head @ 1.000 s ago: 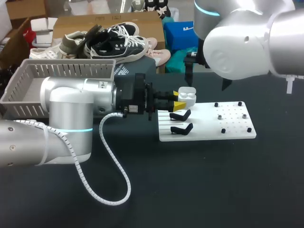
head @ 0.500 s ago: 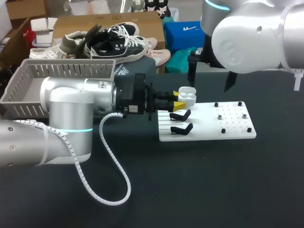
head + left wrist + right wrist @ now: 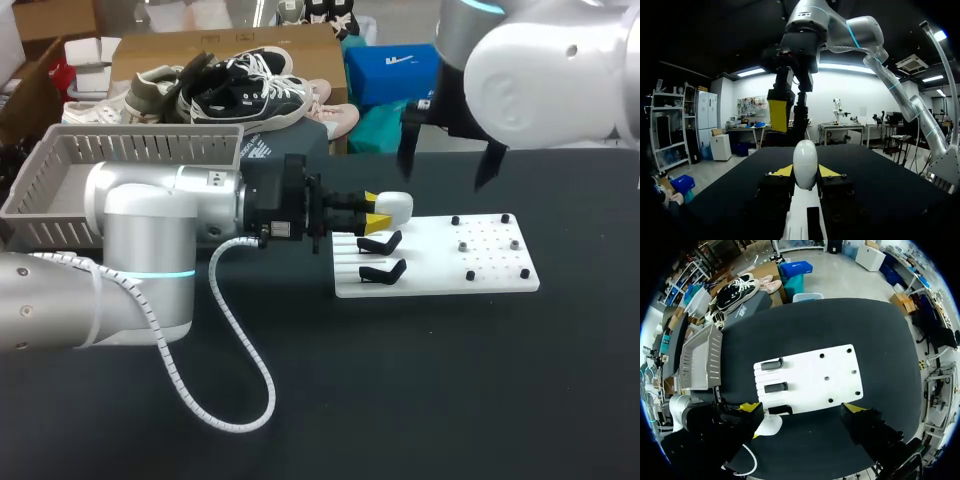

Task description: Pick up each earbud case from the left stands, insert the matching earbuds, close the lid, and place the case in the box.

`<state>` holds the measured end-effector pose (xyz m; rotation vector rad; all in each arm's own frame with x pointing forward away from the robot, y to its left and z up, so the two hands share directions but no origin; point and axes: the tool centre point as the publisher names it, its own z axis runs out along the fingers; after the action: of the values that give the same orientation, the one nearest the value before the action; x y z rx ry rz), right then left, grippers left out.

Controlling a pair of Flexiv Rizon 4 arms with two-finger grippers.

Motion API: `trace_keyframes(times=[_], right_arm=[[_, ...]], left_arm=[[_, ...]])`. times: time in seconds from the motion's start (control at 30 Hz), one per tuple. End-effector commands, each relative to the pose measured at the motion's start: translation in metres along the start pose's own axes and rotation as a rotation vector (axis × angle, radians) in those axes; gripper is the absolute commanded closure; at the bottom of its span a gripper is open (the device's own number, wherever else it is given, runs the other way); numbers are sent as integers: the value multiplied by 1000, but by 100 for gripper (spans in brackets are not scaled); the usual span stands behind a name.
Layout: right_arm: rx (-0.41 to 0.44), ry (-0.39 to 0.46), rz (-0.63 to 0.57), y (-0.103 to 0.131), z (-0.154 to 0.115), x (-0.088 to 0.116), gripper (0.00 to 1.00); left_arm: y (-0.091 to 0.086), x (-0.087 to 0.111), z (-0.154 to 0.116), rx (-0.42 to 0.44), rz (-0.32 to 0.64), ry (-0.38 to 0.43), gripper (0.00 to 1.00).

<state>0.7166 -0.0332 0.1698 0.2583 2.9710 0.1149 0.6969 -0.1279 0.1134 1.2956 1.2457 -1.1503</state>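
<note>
One glossy egg-shaped case (image 3: pixel 805 161), left pincer (image 3: pixel 805 171) clamped

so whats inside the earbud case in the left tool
Nothing shows inside: the white earbud case, held in the left tool, has its lid shut, so any earbuds in it are hidden.

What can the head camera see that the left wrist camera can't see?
Only the head view shows the grey basket and the big silver left arm. Only the left wrist view shows a yellow fingertip on the right pincer, which hangs above the table. Both show the left pincer shut on the white case.
</note>
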Motion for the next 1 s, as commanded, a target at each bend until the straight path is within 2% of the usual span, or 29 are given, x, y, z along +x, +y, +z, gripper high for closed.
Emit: trace_keyframes(times=[0.03, 0.13, 0.23, 0.4, 0.6, 0.77, 0.87, 1.0], right_arm=[[-32, -75, 14, -12, -14, 6, 0], [-72, -121, 0, -21, -25, 5, 0], [-90, -133, -32, -33, -35, 5, 0], [-78, -67, -123, -56, -39, 11, 0], [-90, -22, -196, -76, -36, 24, 0], [-129, -45, -203, -81, -31, 27, 0], [-162, -57, -196, -81, -29, 28, 0], [-168, -60, -194, -82, -29, 28, 0]], left_arm=[[-1, 0, 0, -3, 1, -1, 100], [-1, 0, 0, -3, 1, -1, 100], [-1, 0, 0, -3, 1, -1, 100], [-1, 0, 0, -3, 1, -1, 100], [-4, -13, -28, -73, -6, 5, 100], [-9, -25, -45, -123, -17, 19, 100], [-13, -32, -58, -161, -32, 58, 100], [-14, -37, -82, -212, -68, 123, 100]])
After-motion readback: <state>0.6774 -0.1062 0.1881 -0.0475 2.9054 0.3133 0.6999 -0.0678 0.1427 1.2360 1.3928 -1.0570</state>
